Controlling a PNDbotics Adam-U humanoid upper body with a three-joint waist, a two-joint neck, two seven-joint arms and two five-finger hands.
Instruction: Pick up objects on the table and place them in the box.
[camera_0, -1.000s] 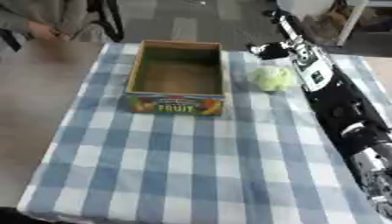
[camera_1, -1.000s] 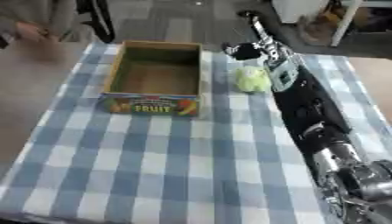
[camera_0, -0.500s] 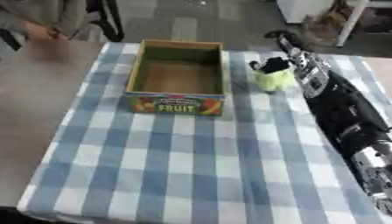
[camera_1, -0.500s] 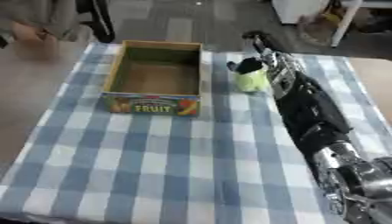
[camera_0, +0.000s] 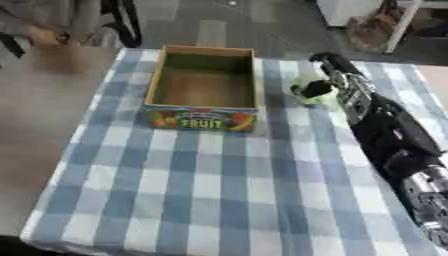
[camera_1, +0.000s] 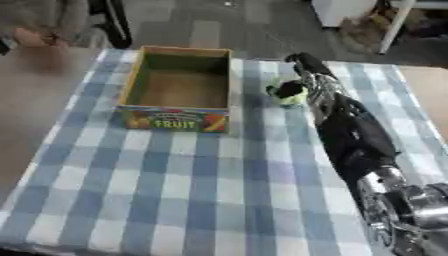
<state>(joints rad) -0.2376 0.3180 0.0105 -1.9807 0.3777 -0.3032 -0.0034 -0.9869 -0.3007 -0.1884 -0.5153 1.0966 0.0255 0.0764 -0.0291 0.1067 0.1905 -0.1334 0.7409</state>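
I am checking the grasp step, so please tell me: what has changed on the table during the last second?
The right hand came down from beside the pale green round fruit and curled its fingers round it; a second ago the fruit lay free on the checked cloth. The fruit looks hardly moved, to the right of the box. The FRUIT box stayed in place and shows nothing inside.

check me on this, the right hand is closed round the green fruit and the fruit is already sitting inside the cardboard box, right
Not quite. The right hand is curled round the green fruit, but the fruit is not inside the cardboard box. It is outside it, to the box's right over the checked cloth, and the box shows only its bare floor. The left eye view shows this.
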